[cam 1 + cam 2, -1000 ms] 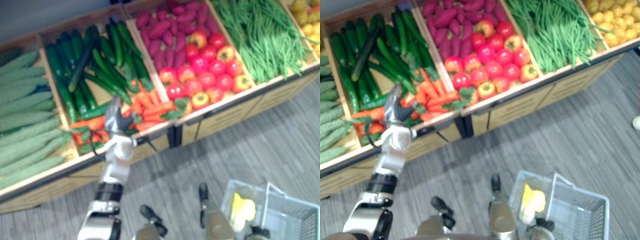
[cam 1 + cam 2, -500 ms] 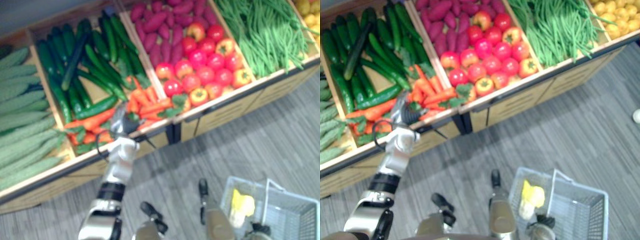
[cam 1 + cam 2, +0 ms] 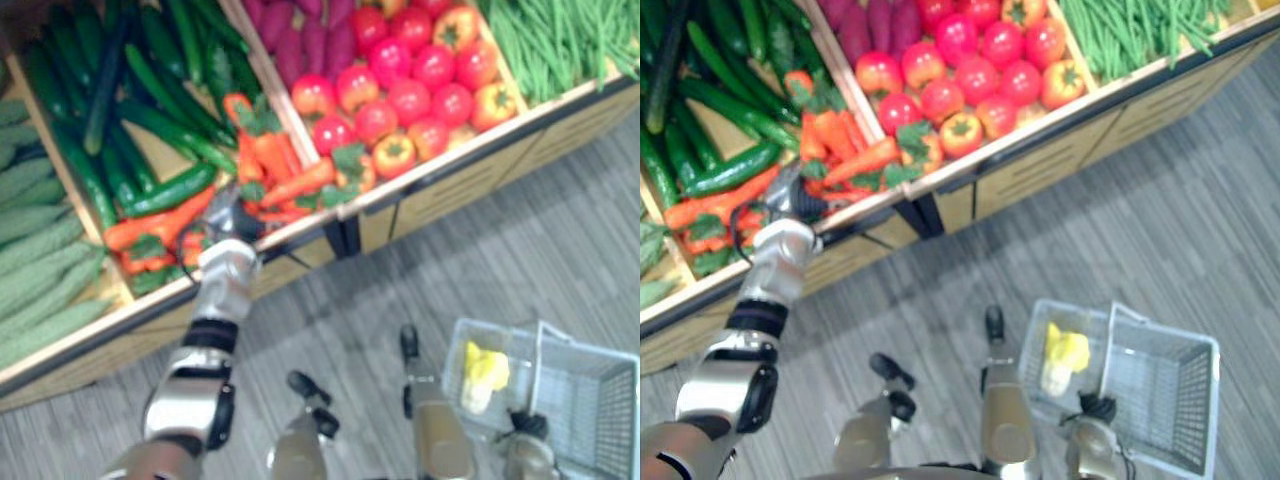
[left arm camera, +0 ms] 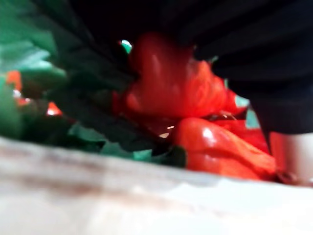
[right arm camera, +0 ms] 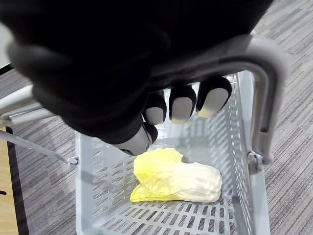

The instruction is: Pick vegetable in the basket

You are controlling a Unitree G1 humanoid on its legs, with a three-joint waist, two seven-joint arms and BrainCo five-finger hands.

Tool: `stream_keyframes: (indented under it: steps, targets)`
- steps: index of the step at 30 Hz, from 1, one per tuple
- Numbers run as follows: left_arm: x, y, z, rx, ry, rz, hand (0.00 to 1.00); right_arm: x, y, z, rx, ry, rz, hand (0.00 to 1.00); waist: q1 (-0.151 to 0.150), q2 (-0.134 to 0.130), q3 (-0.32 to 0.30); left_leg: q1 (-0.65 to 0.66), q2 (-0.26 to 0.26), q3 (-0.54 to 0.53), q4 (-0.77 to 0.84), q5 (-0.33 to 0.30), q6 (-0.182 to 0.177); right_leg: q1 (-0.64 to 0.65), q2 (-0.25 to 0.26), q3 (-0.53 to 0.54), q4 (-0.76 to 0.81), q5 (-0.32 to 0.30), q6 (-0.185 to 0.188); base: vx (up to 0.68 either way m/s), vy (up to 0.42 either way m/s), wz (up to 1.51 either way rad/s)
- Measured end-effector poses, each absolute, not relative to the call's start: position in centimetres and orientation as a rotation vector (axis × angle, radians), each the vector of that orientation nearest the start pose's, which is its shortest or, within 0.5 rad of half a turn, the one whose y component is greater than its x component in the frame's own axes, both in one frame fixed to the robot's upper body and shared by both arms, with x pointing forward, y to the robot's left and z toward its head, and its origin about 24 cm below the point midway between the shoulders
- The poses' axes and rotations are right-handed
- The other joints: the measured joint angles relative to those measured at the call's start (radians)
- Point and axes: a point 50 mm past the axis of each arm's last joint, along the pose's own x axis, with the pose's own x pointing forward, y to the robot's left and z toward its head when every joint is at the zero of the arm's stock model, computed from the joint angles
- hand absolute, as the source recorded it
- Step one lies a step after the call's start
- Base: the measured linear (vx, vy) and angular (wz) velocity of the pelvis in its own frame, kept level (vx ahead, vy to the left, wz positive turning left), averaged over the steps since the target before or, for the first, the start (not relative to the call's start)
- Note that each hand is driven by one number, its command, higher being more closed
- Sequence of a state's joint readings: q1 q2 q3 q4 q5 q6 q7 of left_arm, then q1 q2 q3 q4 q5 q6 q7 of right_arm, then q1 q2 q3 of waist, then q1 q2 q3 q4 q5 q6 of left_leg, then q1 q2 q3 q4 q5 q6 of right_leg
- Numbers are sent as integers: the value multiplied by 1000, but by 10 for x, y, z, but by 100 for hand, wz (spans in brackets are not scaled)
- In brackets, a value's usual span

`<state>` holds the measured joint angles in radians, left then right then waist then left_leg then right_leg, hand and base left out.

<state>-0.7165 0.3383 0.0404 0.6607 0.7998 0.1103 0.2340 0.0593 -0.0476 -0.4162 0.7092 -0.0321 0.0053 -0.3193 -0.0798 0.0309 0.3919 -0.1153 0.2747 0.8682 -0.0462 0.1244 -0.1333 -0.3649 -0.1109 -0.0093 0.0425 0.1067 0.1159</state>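
A long wooden display stand (image 3: 450, 185), divided into compartments, is seen across the far side of the scene, with a grey striped floor (image 3: 520, 270) in front of it. At the far left, pale green bumpy gourds (image 3: 40, 270) are piled. In the next compartment, dark green cucumbers (image 3: 150, 80) are laid at the far end and orange carrots with leafy green tops (image 3: 270, 160) are heaped at the near end. To the right, purple sweet potatoes (image 3: 300, 40) are set behind round red and orange tomatoes (image 3: 410, 90), and thin green beans (image 3: 560, 40) are spread at the far right.

The left hand (image 3: 232, 213) is placed at the near edge of the carrot compartment, just over the stand's front rim and among the nearest carrots. In the left wrist view, glossy carrots and green leaves are shown right against the hand's dark cover, with the pale rim of the stand nearer the camera. Contact with a carrot seems likely, but whether anything is gripped cannot be told.

At the near right, well apart from the stand, a light grey perforated plastic basket (image 3: 1160, 385) is held by the right hand (image 5: 182, 104), which is closed round the basket's pale grey handle (image 5: 266, 98). A pale yellow leafy cabbage (image 5: 178, 178) is lying on the bottom of the basket, in its left part
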Motion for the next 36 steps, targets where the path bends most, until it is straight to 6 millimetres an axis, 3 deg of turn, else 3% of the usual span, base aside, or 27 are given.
stream_keyframes:
  steps: [8, 13, 17, 23, 30, 34, 36]
  targets:
    - [386, 224, 174, 1094, -158, 429, 100, 173, -251, -92, -84, 657, -661, 100, 4, -24, 22, -32, -2, -1, -2, 5, 4, -32, -6, -4, 8, 3, 1, -40, -15, 2]
    - [386, 220, 180, 1090, -189, 433, 100, 178, -252, -86, -82, 612, -663, 100, 4, -28, 24, -29, -1, -2, -2, 5, 4, -27, -5, -9, 8, 6, 1, 0, 0, 0]
    - [384, 203, 177, 1131, -228, 363, 100, 179, -251, -84, -75, 590, -663, 100, 2, -37, 35, -1, 4, -9, -2, 3, 2, 7, -6, -29, 6, 6, 1, -6, -3, 4]
    - [369, 194, 195, 1112, -379, 409, 100, 171, -243, -90, -42, 612, -665, 100, 6, -35, 34, 37, 16, -40, 8, 1, 0, 72, -5, -70, 4, -7, -5, -17, -11, 15]
    - [345, 204, 177, 1111, -399, 436, 100, 153, -241, -107, 2, 705, -699, 100, 2, -13, 14, 83, 18, -86, 10, -1, -2, 157, 2, -115, -10, -24, -13, -11, 2, 15]
    - [326, 218, 155, 1104, -347, 446, 100, 133, -241, -122, 38, 797, -722, 100, 1, 15, -69, 107, 13, -112, -6, 1, -5, 202, 8, -127, -42, -24, -13, 35, 2, 8]
    - [318, 222, 153, 1098, -353, 459, 100, 132, -238, -124, 44, 810, -708, 100, 3, 16, -85, 136, 15, -112, -7, -4, -11, 234, 12, -125, -52, -24, -13, 40, 3, 2]
